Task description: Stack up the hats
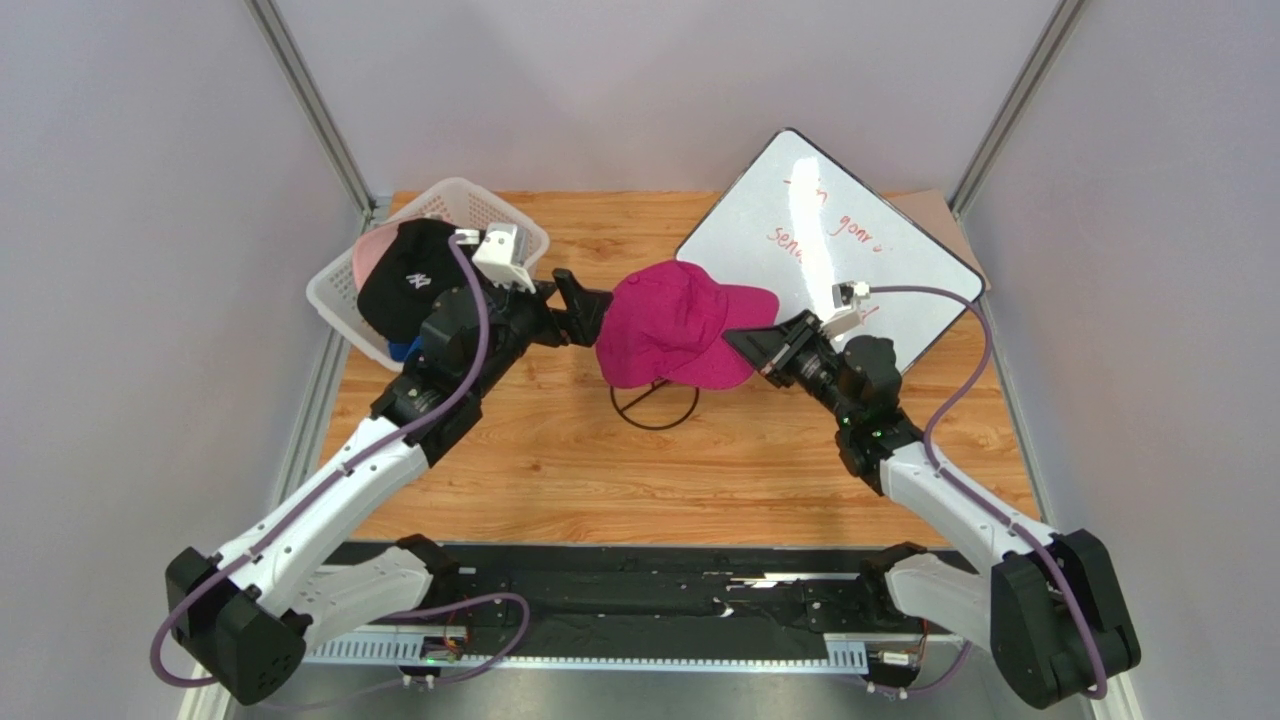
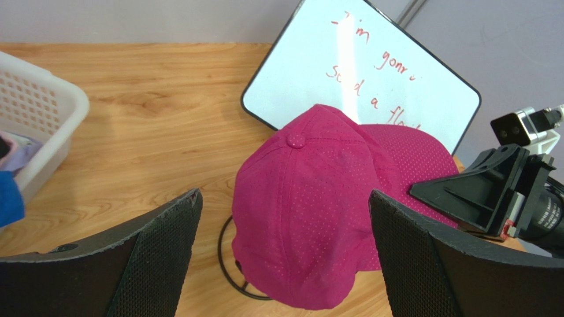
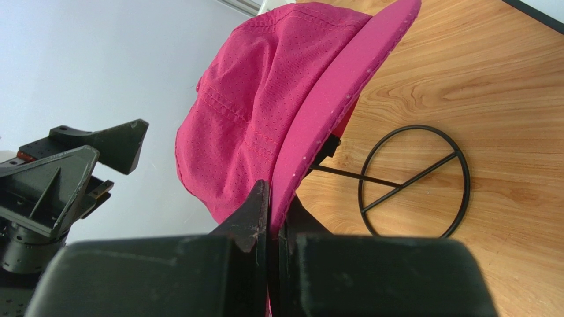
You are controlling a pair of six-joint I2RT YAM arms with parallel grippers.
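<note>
White mesh basket (image 1: 478,200), at the far left of the wooden table (image 1: 526,450), holds a black cap (image 1: 409,278) with a white logo. A light pink cap (image 1: 370,255) and a blue cap (image 2: 8,198) show partly beside it. The left gripper (image 1: 589,308) is released, its jaws spread wide just left of the magenta cap (image 1: 669,323) without touching it. This cap sits at table centre, over the black wire stand (image 3: 410,181). The right gripper (image 3: 273,198) is clenched on the edge of the cap's brim. A whiteboard (image 1: 842,210) with red writing lies far right.
</note>
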